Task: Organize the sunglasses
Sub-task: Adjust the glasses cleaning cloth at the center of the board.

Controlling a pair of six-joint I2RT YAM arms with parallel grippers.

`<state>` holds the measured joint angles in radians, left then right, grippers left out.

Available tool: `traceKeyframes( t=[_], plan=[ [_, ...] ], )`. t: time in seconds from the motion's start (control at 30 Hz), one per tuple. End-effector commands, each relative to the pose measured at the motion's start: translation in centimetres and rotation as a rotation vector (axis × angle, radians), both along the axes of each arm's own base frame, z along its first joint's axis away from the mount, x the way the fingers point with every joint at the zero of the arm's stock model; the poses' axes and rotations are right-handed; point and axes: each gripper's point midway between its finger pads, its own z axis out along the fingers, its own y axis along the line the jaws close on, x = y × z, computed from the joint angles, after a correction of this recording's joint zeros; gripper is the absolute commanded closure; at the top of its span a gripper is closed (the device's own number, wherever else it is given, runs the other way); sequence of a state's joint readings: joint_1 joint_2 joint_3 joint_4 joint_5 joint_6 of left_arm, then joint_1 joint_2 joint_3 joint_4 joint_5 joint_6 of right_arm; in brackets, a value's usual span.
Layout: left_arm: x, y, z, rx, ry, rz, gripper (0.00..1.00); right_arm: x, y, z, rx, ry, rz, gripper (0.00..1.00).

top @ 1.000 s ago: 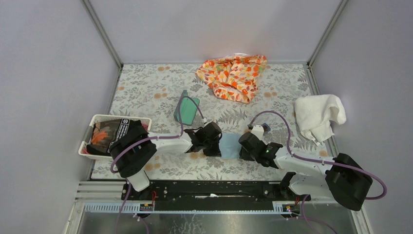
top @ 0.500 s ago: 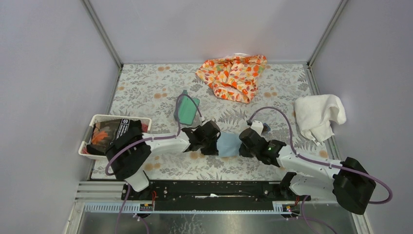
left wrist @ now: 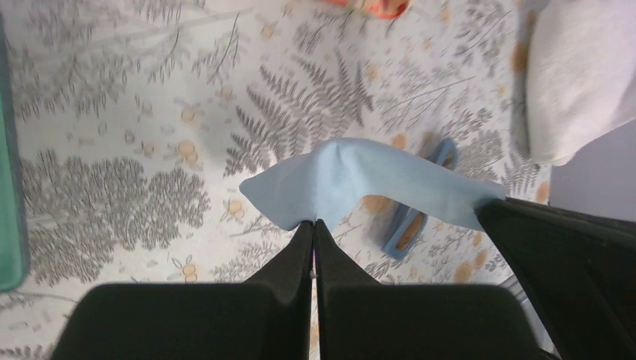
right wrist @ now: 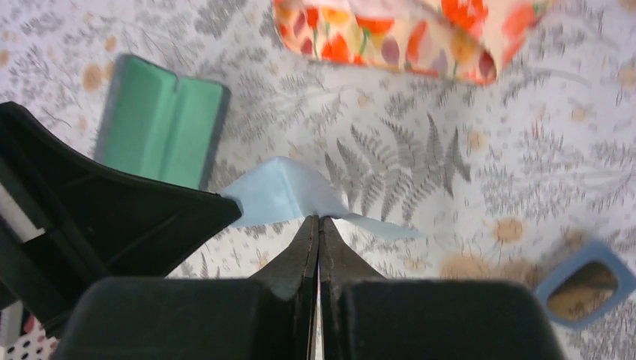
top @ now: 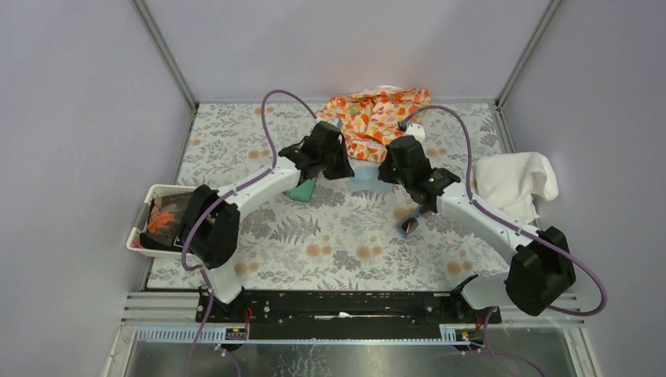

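Sunglasses [top: 410, 222] lie on the table [top: 236, 141]; print on the packet [top: 179, 208] is illegible.

Blue cloth [left wrist: 360, 176]: soft, matt, thin, creased. Sunglasses [right wrist: 581, 286]: smooth blue plastic frame, brownish lenses with a slight gloss. Case [right wrist: 161, 127]: teal-green lining, matt and even; dark grey outer edge. Table cover [top: 345, 243]: fern print, matt, flat. Orange floral fabric [top: 377, 122]: thin cloth, crumpled. Towel [top: 514, 182]: white, thick, soft-looking. Left gripper [left wrist: 313, 223] and right gripper [right wrist: 318, 219]: matt black plastic.
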<state>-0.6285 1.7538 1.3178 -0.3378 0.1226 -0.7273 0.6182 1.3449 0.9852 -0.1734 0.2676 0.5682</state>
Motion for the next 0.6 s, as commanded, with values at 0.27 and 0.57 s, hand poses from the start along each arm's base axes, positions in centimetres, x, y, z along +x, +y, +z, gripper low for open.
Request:
traceKeyframes(
  t=[0.27,0.57],
  plan=[
    [-2.8,2.7,-3.8,0.026,0.068,-0.111,1.00,-2.2,1.3,-3.3,0.043,0.101,0.146,1.00],
    [-13.4,2.5,-10.6,0.113,0.234,-0.186,1.00,-11.2,1.7,-10.7,0.051,0.315,0.212,1.00]
  ],
)
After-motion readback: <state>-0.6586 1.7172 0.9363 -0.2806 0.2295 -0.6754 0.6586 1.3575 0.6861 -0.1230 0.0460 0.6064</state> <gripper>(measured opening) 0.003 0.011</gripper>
